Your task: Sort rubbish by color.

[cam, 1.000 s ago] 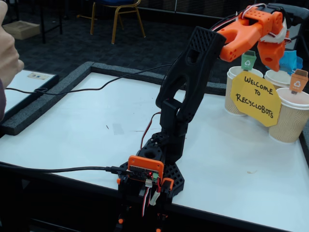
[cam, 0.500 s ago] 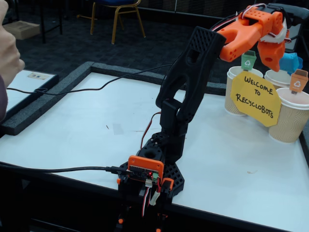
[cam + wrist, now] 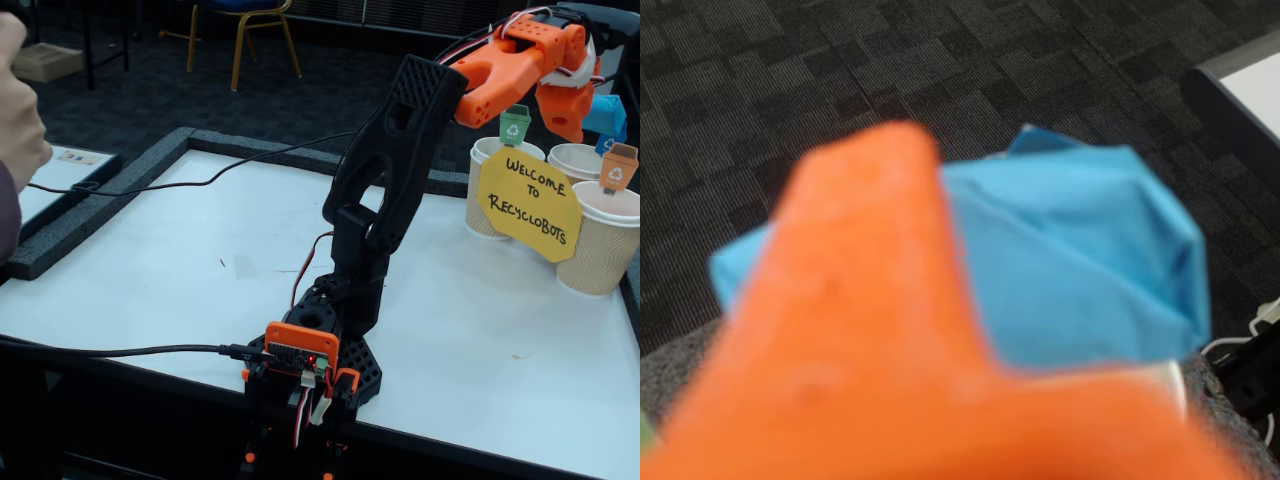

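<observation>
Light: you get even, soft room light; the white table (image 3: pixel 180 260) shows mild sheen.
Focus: your wrist view's orange finger (image 3: pixel 870 340) is badly blurred.

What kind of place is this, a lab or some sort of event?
Probably a demo stand at a public event: a handwritten yellow welcome sign fronts flagged paper cups on a white table, with hall carpet and a stacking chair behind.
</observation>
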